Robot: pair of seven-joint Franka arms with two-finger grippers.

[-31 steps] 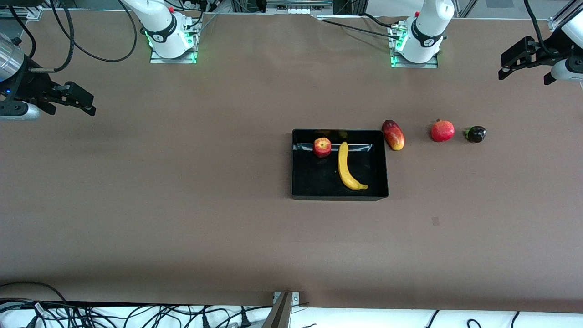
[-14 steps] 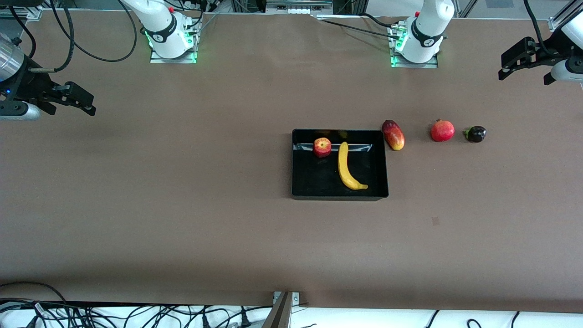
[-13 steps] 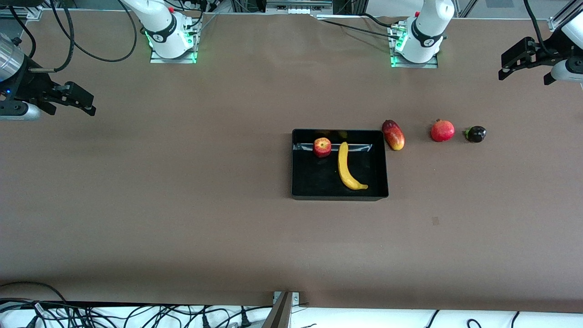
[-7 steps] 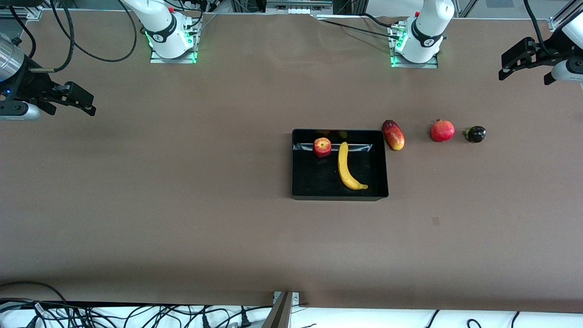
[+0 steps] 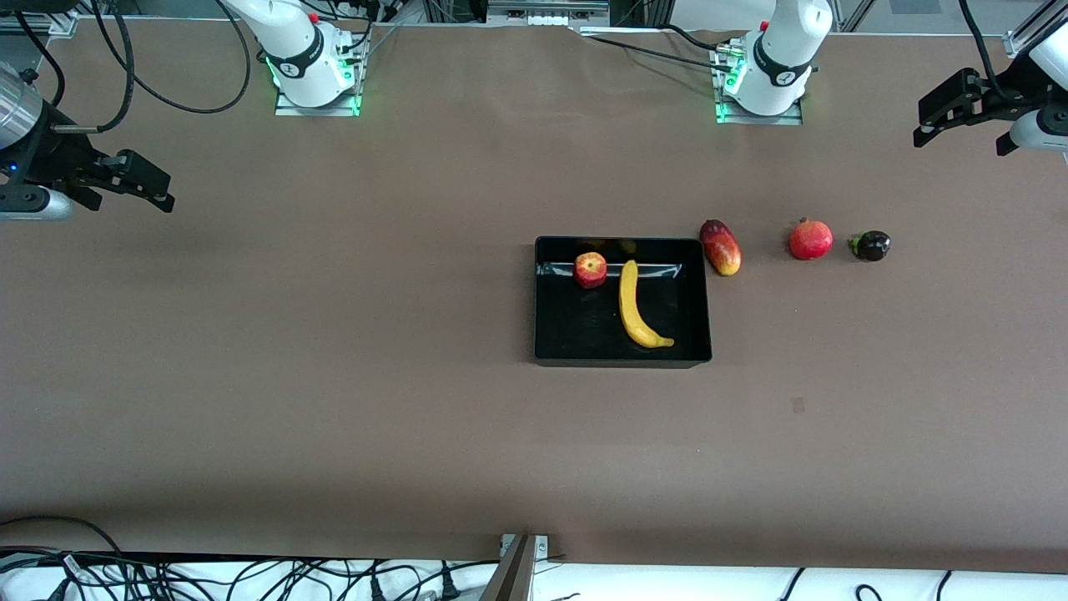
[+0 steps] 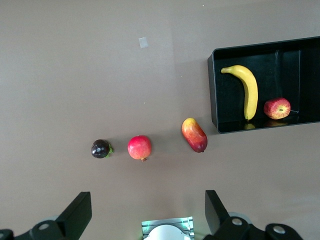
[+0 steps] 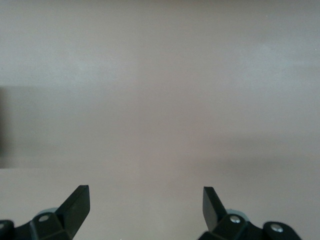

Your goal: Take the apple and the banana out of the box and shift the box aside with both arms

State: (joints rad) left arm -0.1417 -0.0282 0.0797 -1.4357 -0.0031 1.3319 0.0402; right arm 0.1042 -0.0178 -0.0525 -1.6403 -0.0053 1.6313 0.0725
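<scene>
The black tray [image 5: 542, 300] stands on the brown table. In it lie the red apple [image 5: 590, 270] and the yellow banana [image 5: 636, 305], side by side. The left wrist view shows the tray [image 6: 214, 90], the banana [image 6: 248, 90] and the apple [image 6: 277, 108] too. My left gripper [image 5: 934, 125] is open and empty, raised over the table's left-arm end. My left gripper's own view [image 6: 147, 212] shows an arm base between its fingers. My right gripper [image 5: 154, 190] is open and empty, raised over the right-arm end; its own view [image 7: 146, 202] shows only bare table.
A red-yellow mango [image 5: 721, 247] lies just outside the tray, toward the left arm's end. A red pomegranate [image 5: 810, 239] and a dark purple fruit [image 5: 870, 245] lie in line with it, closer to that end. Arm bases [image 5: 761, 83] stand along the table's back edge.
</scene>
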